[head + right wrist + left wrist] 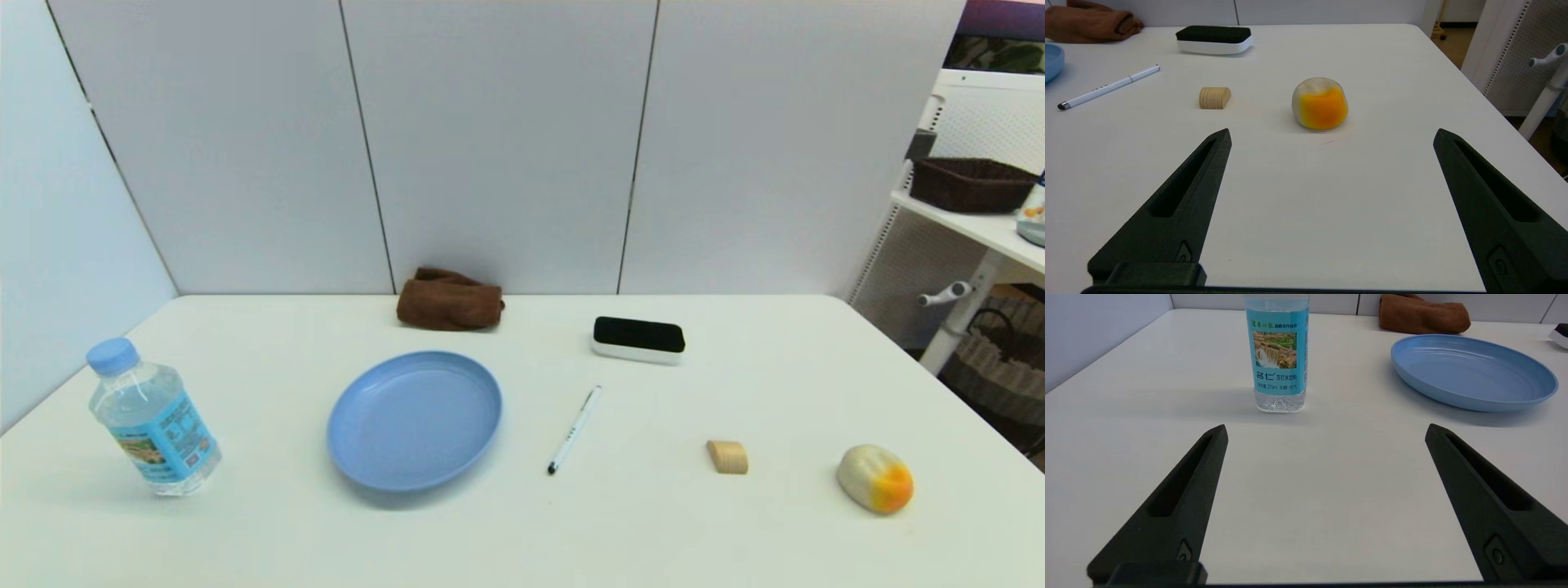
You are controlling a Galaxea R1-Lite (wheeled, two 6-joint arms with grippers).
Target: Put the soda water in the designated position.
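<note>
The soda water [153, 418] stands upright near the table's left edge, a clear bottle with a light-blue cap and a blue label [1277, 355]. My left gripper [1326, 430] is open, low over the table's near left part, a short way in front of the bottle and not touching it. My right gripper [1332, 135] is open too, over the near right part of the table, with nothing between its fingers. Neither arm shows in the head view. The designated position is plain white tabletop with no mark that I can pick out.
A round blue plate [359, 457] lies right of the bottle. Behind it is a brown cloth [447, 300]. A pen [575, 429], a black-and-white eraser [638, 339], a small wooden block [727, 456] and a white-and-orange ball [874, 478] lie to the right. A shelf stands beyond the table's right edge.
</note>
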